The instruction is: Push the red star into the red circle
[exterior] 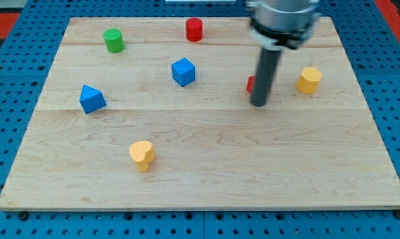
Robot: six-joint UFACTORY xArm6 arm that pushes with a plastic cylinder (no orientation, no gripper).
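Note:
The red star (251,84) lies right of the board's middle, mostly hidden behind my rod; only its left edge shows. My tip (259,103) rests on the board just in front of the star, at its lower right. The red circle (194,30), a short red cylinder, stands near the view's top edge, up and to the left of the star. A blue cube (183,72) sits between them, a little left of the line from star to circle.
A green cylinder (113,40) stands at the top left. A blue triangular block (91,99) lies at the left. A yellow heart (141,155) lies at the lower left. A yellow hexagonal block (309,79) sits right of my rod. The wooden board (206,179) lies on a blue pegboard.

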